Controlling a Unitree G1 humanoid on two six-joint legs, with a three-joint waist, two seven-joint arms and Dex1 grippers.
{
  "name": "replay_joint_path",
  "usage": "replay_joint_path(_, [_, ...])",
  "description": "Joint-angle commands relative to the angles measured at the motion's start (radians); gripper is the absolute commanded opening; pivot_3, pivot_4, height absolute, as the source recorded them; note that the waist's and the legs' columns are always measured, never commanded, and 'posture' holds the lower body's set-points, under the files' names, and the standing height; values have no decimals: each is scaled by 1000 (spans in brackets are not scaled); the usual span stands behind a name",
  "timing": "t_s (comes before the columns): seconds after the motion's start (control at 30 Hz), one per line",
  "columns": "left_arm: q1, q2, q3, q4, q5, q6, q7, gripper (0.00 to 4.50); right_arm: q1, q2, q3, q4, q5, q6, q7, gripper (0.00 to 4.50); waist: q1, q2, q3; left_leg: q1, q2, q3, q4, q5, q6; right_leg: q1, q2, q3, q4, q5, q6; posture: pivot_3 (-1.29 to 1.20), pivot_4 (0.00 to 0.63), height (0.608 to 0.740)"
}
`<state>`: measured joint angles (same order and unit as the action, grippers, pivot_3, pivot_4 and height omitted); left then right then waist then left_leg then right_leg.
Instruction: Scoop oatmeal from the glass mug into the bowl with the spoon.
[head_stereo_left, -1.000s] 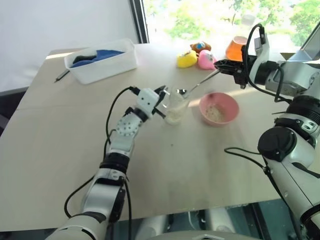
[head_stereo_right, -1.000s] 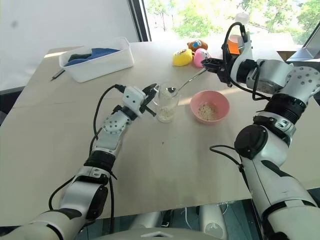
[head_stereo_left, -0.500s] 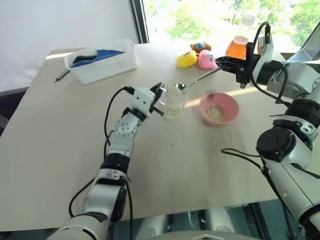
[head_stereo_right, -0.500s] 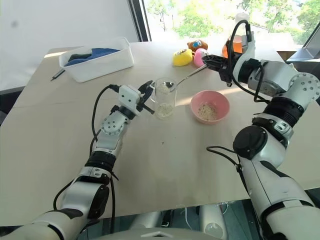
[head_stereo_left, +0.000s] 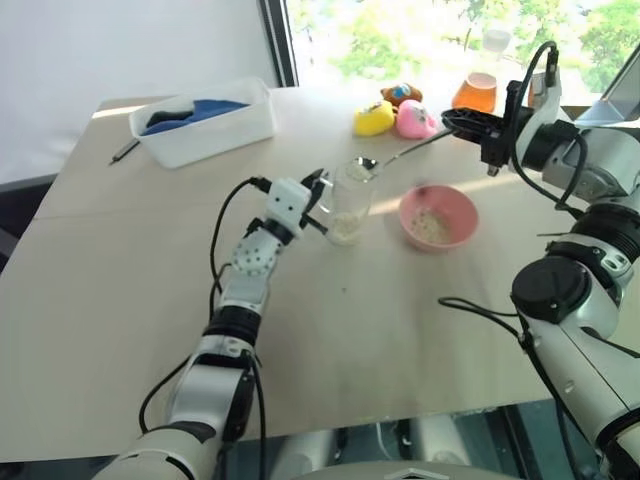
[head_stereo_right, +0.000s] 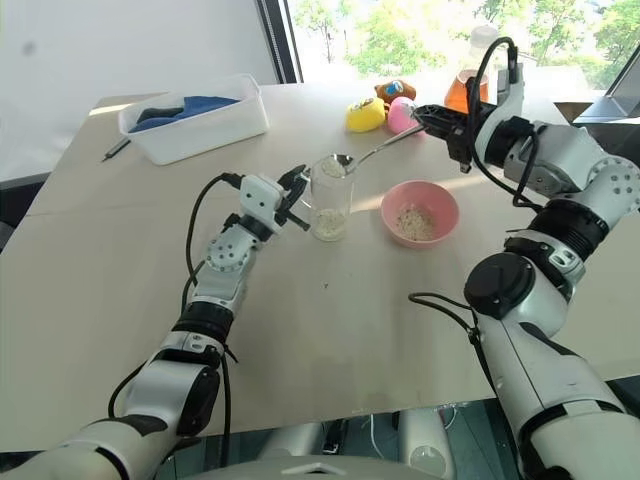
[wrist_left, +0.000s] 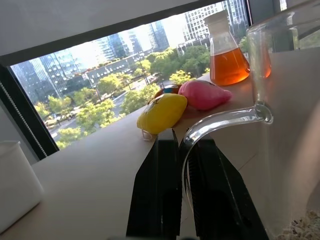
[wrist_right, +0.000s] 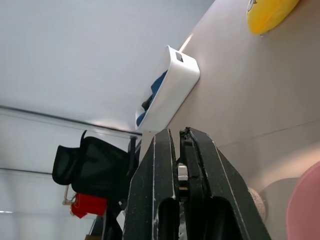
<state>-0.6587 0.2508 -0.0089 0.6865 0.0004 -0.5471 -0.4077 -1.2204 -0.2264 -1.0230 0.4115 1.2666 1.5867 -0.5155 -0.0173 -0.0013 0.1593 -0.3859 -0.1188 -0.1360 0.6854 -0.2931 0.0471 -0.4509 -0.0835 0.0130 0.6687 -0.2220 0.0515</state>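
Standing upright on the counter (head_stereo_right: 300, 330), the glass mug (head_stereo_right: 329, 198) serves as the landmark: its handle is clamped between the fingers of the left pincer (head_stereo_right: 297, 199), which reaches in from the side away from the bowl. Oatmeal (head_stereo_right: 327, 224) lies as a pale layer in the mug's bottom. Just above the mug's rim hangs the rounded end of the spoon (head_stereo_right: 375, 153), its thin handle running up and away to the right pincer (head_stereo_right: 440, 122), whose fingers are closed on it. Beside the mug, on the right pincer's side, sits the pink bowl (head_stereo_right: 420, 213), flakes speckling its inside. Beyond the mug, near the window, stand a yellow toy (head_stereo_right: 366, 114) and a flask of orange liquid (head_stereo_right: 466, 88).
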Motion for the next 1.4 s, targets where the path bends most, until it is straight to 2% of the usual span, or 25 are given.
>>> replay_joint_path(0.03, [-24, 0, 5, -12, -2, -34, 8, 96, -2, -12, -14, -37, 111, -45, -56, 0, 0, 0, 0, 0, 0, 0, 0, 0, 0, 0, 0, 0, 0, 0, 0, 0, 150, 740])
replay_joint_path(0.33, [-35, -3, 8, 22, -7, -41, 1, 96, 137, -63, 105, -101, 411, -212, -229, 0, 0, 0, 0, 0, 0, 1, 0, 0, 0, 0, 0, 0, 0, 0, 0, 0, 150, 740])
replay_joint_path(0.5, [-44, -2, 10, 45, -8, -45, -2, 96, 238, -128, 201, -159, 588, -351, -302, 0, -1, 0, 0, 0, 0, 1, 0, 0, 0, 0, 0, 1, 1, 0, 0, 0, 150, 740])
replay_joint_path(0.67, [-61, -7, 5, 70, -5, -51, -6, 96, 350, -201, 273, -210, 695, -457, -333, 0, 0, 0, 0, 1, 0, 2, 0, 0, 1, 0, 0, 2, 2, 0, 0, 0, 150, 740])
replay_joint_path(1.13, [-58, -9, 0, 89, 1, -69, -14, 96, 500, -322, 380, -245, 704, -533, -258, 0, 3, -1, 0, 1, 0, 5, 0, 1, 3, 0, 0, 5, 1, 2, 3, 0, 150, 740])
replay_joint_path(1.4, [-44, -8, -1, 72, 3, -64, -15, 96, 498, -451, 511, -279, 590, -505, -98, 0, 3, -1, 0, 1, 0, 6, 0, 1, 4, 1, 0, 6, 0, 2, 4, 0, 150, 740])
